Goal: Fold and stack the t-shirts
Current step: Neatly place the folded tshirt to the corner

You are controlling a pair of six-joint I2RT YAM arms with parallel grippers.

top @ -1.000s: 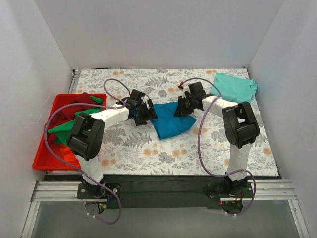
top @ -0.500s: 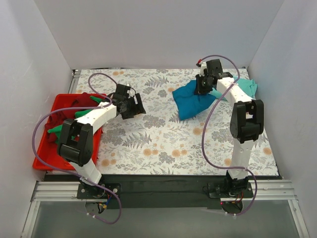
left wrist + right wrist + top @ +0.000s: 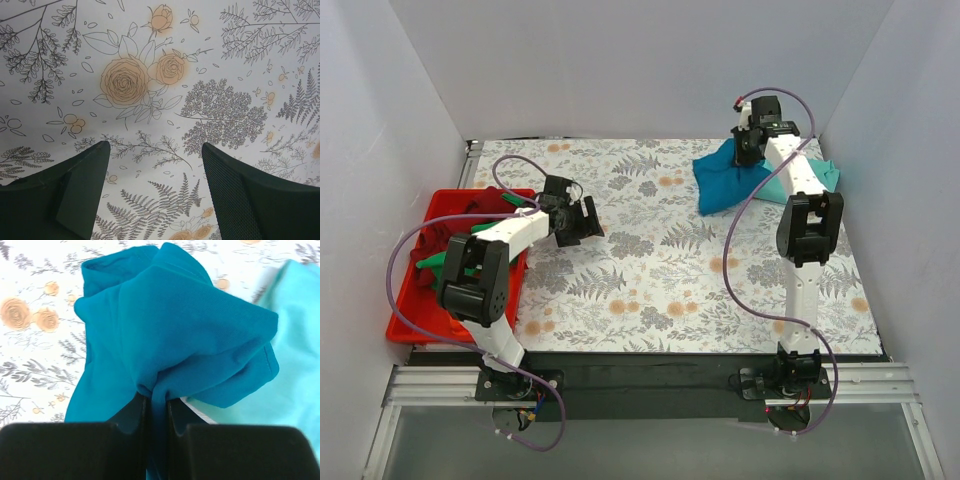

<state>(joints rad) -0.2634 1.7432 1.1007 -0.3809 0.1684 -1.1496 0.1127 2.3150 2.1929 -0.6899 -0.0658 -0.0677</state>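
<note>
The deep blue t-shirt [image 3: 728,180] hangs bunched at the back right of the table, pinched in my right gripper [image 3: 748,150]. In the right wrist view its cloth [image 3: 170,335] is squeezed between the two black fingers [image 3: 131,412]. Part of it overlaps the pale mint t-shirt [image 3: 808,178], which lies folded at the far right and shows at the right edge of the wrist view [image 3: 295,385]. My left gripper [image 3: 582,222] hovers open over the bare floral cloth near the tray, nothing between its fingers [image 3: 75,185]. Bright green [image 3: 455,258] and dark red [image 3: 485,200] t-shirts lie in the tray.
A red plastic tray [image 3: 405,315] sits at the left edge of the table. White walls close in the back and both sides. The floral tablecloth [image 3: 660,270] covers the table.
My right gripper has carried the blue t-shirt from mid-table up and back to the right, onto the mint one's edge. My left gripper has drawn back left toward the tray, staying open.
</note>
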